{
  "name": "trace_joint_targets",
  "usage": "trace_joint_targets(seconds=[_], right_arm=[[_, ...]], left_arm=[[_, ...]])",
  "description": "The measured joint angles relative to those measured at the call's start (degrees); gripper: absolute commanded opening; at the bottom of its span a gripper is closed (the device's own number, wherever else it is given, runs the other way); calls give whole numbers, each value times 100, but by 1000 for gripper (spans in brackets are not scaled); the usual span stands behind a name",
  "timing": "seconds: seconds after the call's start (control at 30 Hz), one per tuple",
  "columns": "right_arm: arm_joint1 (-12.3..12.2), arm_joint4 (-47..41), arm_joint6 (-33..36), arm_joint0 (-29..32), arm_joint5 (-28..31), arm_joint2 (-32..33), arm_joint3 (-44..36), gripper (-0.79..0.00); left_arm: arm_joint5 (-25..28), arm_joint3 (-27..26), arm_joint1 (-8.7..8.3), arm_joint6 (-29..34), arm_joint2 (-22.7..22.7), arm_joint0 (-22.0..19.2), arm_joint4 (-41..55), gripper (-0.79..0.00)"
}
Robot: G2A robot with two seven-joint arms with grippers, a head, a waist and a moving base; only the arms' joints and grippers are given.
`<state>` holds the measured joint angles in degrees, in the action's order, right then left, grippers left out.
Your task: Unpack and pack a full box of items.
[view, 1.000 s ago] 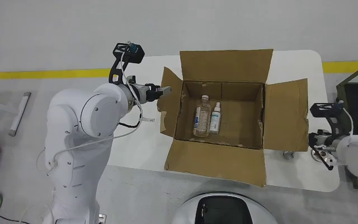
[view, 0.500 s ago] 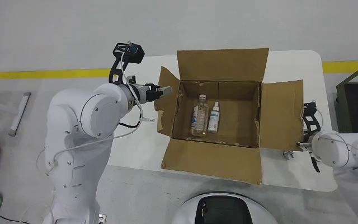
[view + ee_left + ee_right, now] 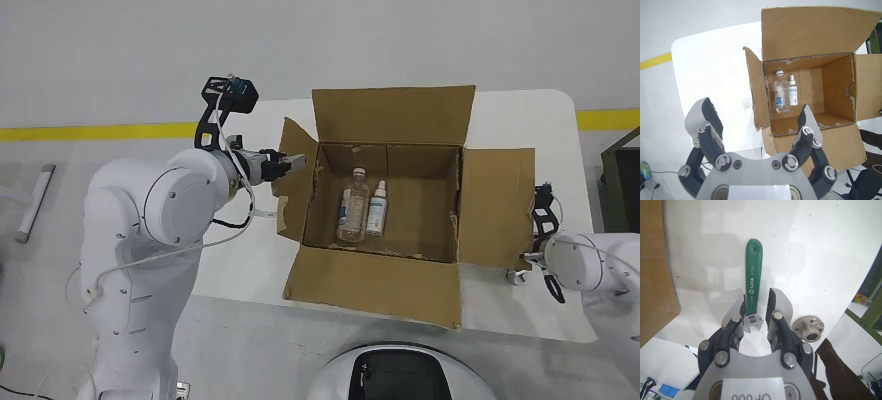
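An open cardboard box (image 3: 375, 285) stands on the white table (image 3: 245, 265). On its floor lie a clear water bottle (image 3: 352, 205) and a small white spray bottle (image 3: 377, 207), side by side. My left gripper (image 3: 295, 160) hovers open beside the box's left flap; its wrist view looks into the box (image 3: 810, 34) at the water bottle (image 3: 781, 94) and spray bottle (image 3: 792, 92). My right gripper (image 3: 757, 294) is low over the table by the box's right flap, open, its fingers on either side of a green-handled adjustable wrench (image 3: 753, 275) near the head.
A round metal flange (image 3: 808, 330) lies on the table right beside the right gripper's finger. The box's right flap (image 3: 653, 266) hangs close on the other side. A green frame (image 3: 622, 160) stands beyond the table's right edge.
The right arm has swung in from the table's right edge to the box's right flap and come down over the wrench. The box has shifted slightly left. The left arm kept still.
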<state>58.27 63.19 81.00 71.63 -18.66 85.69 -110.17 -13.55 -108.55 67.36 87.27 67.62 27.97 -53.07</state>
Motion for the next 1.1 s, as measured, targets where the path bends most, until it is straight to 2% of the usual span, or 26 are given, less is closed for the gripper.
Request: trace_joint_targets(seconds=[0.27, 0.53, 0.63, 0.67, 0.87, 1.1], right_arm=[[16, 50, 11, -46, 30, -50, 119, -563], [36, 106, 2, -81, 35, -114, 229, -634], [43, 115, 5, -100, 40, -133, 270, -711], [45, 117, 9, -105, 45, -136, 280, -782], [50, 150, 21, -105, 23, -65, 252, -785], [34, 63, -13, 15, -135, 365, -79, -785]], left_arm=[[0, 0, 0, 0, 0, 0, 0, 0], [0, 0, 0, 0, 0, 0, 0, 0], [0, 0, 0, 0, 0, 0, 0, 0], [0, 0, 0, 0, 0, 0, 0, 0], [0, 0, 0, 0, 0, 0, 0, 0], [0, 0, 0, 0, 0, 0, 0, 0]])
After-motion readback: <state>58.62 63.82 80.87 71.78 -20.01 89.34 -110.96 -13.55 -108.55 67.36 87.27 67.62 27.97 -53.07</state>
